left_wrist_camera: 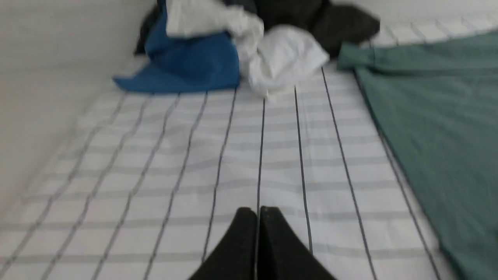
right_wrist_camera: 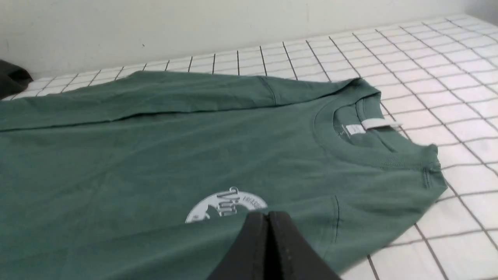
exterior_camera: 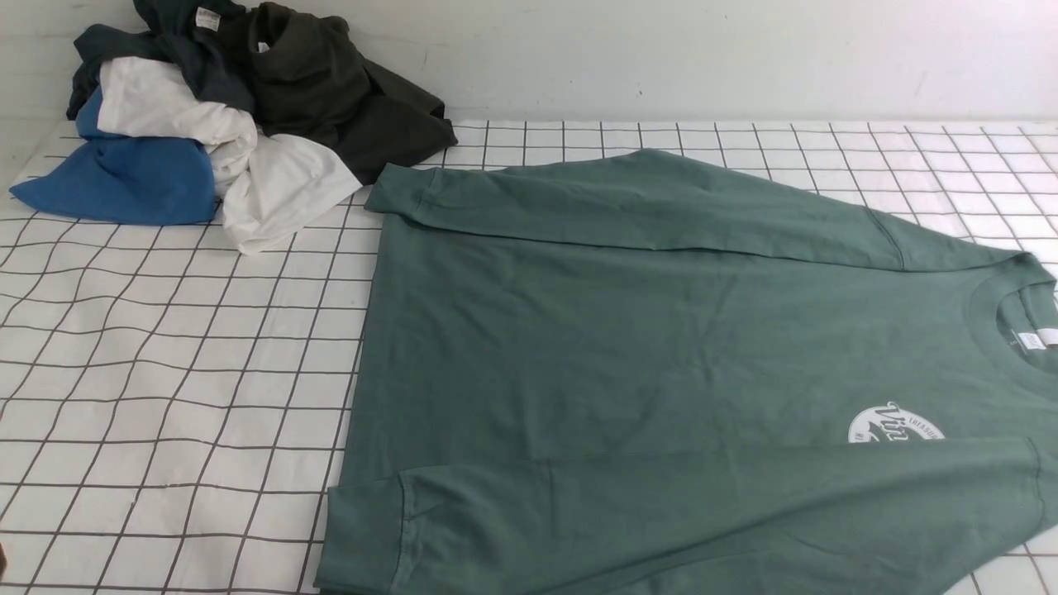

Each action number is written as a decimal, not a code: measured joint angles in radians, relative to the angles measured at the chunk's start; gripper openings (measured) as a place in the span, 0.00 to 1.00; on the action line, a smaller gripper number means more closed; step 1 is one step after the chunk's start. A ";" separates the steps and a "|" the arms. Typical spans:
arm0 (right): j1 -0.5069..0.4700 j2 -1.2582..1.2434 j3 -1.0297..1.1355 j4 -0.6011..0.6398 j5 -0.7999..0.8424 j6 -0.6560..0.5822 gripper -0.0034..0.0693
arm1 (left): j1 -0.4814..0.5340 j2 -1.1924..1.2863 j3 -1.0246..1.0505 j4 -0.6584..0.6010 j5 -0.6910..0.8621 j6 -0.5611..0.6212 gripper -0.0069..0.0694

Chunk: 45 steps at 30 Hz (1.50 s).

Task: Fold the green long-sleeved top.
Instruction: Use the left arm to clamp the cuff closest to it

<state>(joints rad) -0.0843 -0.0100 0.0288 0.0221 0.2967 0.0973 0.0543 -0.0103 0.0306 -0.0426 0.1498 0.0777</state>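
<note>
At the worktop's (exterior_camera: pixel 165 372) far left corner sits a crumpled heap of garments (exterior_camera: pixel 207 124), blue, white and dark. The left pincer (left_wrist_camera: pixel 257 212) hangs pressed together, empty, over bare gridded cloth. The green long-sleeved top (exterior_camera: pixel 661 330) lies flat from the middle to the right edge, sleeves laid inward, collar rightward. It is soft matte cotton with ribbed cuffs and a white round logo (exterior_camera: pixel 897 426). The right pincer (right_wrist_camera: pixel 268 216), likewise pressed together, hovers near that logo. The next fold probably needs both pincers spread, pinching matching corners and lifting evenly.

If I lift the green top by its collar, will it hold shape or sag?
Likely sags: the green long-sleeved top lies limp and flat, sleeves folded over its body. Pushed, it probably bunches rather than slides on the gridded cloth.
</note>
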 joint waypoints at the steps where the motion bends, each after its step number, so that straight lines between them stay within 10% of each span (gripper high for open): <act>1: 0.000 0.000 0.000 -0.004 -0.043 0.001 0.03 | 0.000 0.000 0.000 0.000 -0.057 0.000 0.08; 12: 0.000 0.000 0.000 0.011 -0.878 0.134 0.03 | 0.000 0.000 0.000 -0.018 -0.826 -0.143 0.08; 17: 0.000 0.052 -0.025 0.010 -0.958 0.190 0.03 | 0.000 0.049 -0.085 -0.015 -0.776 -0.329 0.08; 24: 0.000 0.321 -0.418 -0.270 -0.746 0.211 0.03 | 0.000 0.431 -0.461 0.139 -0.388 -0.380 0.08; 32: 0.027 0.646 -0.621 -0.578 -0.110 0.428 0.03 | -0.099 0.852 -0.645 0.202 0.091 -0.409 0.08; 37: 0.137 0.834 -0.629 -0.481 0.210 0.390 0.03 | -0.268 1.054 -0.744 0.183 0.398 -0.332 0.08; 45: 0.330 1.300 -0.748 0.047 0.477 -0.163 0.03 | -0.459 1.429 -0.876 0.064 0.531 -0.170 0.24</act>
<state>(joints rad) 0.2461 1.2903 -0.7192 0.0687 0.7737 -0.0657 -0.4044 1.4191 -0.8459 0.0217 0.6810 -0.0923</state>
